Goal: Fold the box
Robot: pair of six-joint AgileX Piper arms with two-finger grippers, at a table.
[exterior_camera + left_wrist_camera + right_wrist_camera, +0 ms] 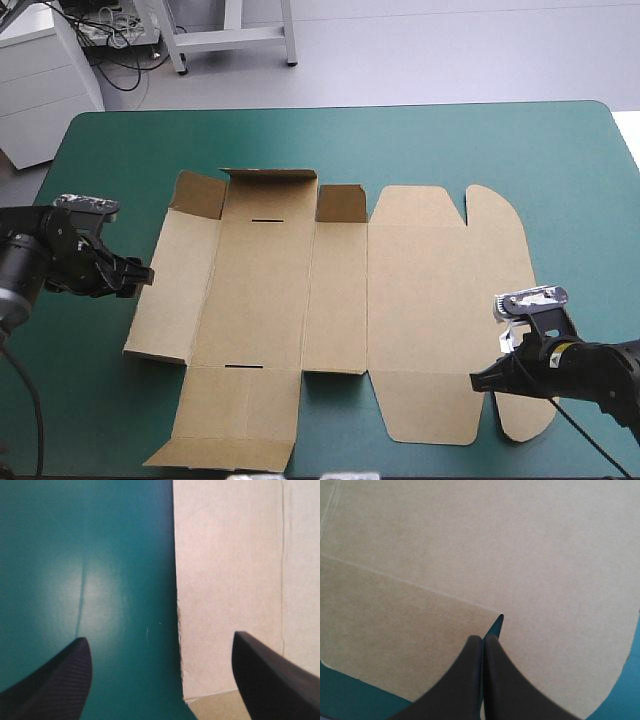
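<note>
The brown box (330,300) lies as a flat cut sheet in the middle of the teal-green cover (120,150), its small far flaps (340,203) tilted up a little. My left gripper (160,639) is spread wide at the sheet's left edge, which runs between my fingers: one over bare cover, one over board. My right gripper (482,639) is pressed together into one point, low over the sheet's near right part, at the notch (497,622) beside the rounded tab (525,420).

The left hand (159,637) spread wide, box (230,580) edge between its fingers (55,680), teal-green cover (90,555) beside
</note>
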